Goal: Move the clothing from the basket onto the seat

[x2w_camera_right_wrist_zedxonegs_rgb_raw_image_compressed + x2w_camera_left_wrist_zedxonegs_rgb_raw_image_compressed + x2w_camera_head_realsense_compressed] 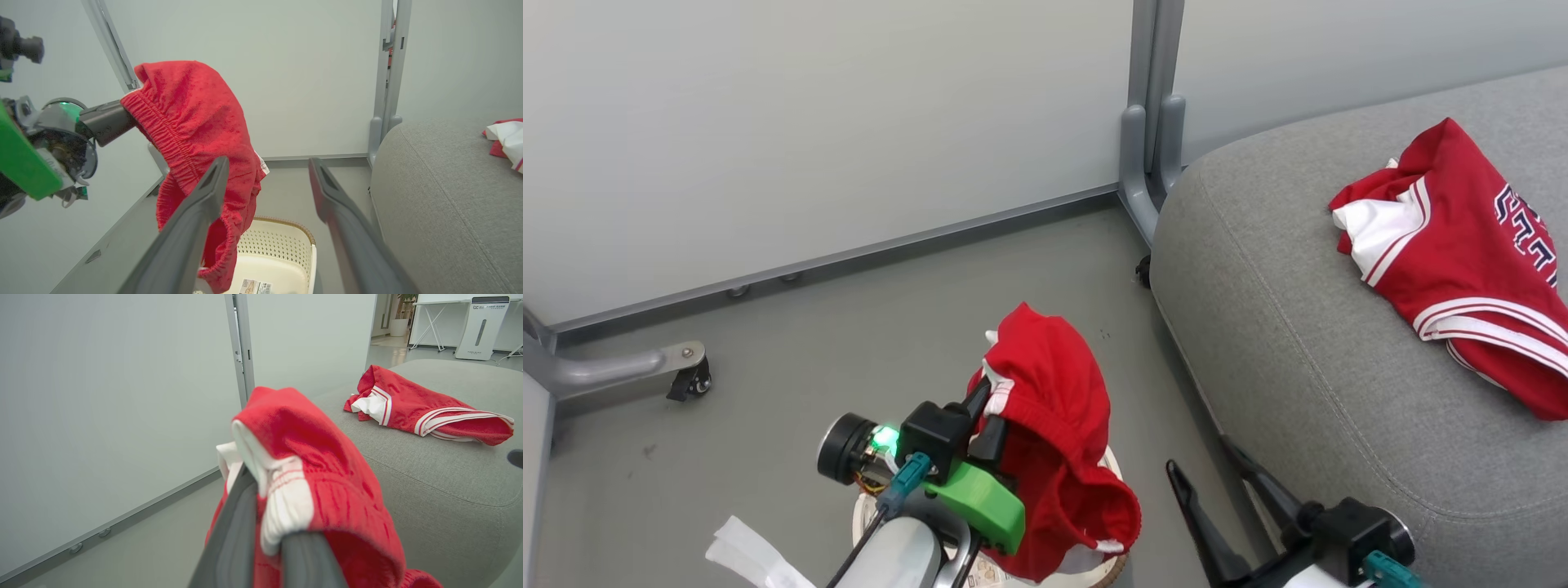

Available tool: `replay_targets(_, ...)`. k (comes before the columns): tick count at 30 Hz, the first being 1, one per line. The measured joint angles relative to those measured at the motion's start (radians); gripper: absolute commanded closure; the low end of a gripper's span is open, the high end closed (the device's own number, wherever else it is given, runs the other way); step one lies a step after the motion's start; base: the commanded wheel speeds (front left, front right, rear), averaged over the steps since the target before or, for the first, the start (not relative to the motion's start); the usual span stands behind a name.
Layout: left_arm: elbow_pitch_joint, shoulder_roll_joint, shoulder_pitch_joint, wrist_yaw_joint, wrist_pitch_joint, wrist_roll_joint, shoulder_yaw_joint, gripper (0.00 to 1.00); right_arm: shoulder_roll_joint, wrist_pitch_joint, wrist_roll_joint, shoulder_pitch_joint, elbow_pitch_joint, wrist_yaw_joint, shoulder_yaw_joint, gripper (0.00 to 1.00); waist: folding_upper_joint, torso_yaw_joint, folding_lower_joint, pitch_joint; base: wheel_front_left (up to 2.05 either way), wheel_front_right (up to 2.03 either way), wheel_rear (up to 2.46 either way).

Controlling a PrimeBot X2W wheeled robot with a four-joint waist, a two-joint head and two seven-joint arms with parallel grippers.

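My left gripper (987, 412) pinches the shorts (1054, 408) by an edge, hanging over the basket (282, 245); my right gripper (1201, 457) gapes empty. A thin hold — a fast swing could drop them short of the seat (1298, 327), where the jersey (1462, 253) lies.

The hanging red garment (1054, 425) and left arm (890, 559) hide most of the basket (282, 245) in the head view. The lettered garment (1462, 261) runs off that view's right edge; the basket's label (255, 286) is too small to read.
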Motion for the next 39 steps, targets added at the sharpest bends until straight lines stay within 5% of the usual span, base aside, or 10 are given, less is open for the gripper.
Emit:
replay_targets(10,-0.073,-0.012,-0.067,-0.016,0.001,0.000,-0.095,1.00,-0.033,0.000,0.000,-0.083,0.122,0.000,0.140,0.00,0.0000,0.001,0.0000,0.035,0.00,0.00,0.00)
replay_targets(27,-0.171,-0.015,-0.101,-0.010,0.074,-0.044,-0.246,1.00,0.014,0.000,-0.052,-0.129,0.215,0.000,0.049,0.00,0.0000,0.014,0.0000,0.056,0.00,0.00,0.00)
replay_targets(29,-0.170,-0.014,-0.101,-0.007,0.079,-0.049,-0.250,1.00,0.016,0.000,-0.048,-0.129,0.216,0.000,0.051,0.67,0.0000,0.017,0.0001,0.057,0.00,0.00,0.00)
replay_targets(31,-0.165,-0.014,-0.101,-0.006,0.080,-0.053,-0.253,1.00,0.012,0.000,-0.041,-0.129,0.220,0.000,0.061,0.95,0.0000,0.020,0.0001,0.057,0.00,0.00,0.00)
replay_targets(39,-0.134,0.008,-0.094,0.012,0.078,-0.060,-0.245,1.00,0.010,0.000,-0.016,-0.129,0.210,0.000,0.055,1.00,0.0000,0.024,0.0001,0.059,0.00,0.00,0.00)
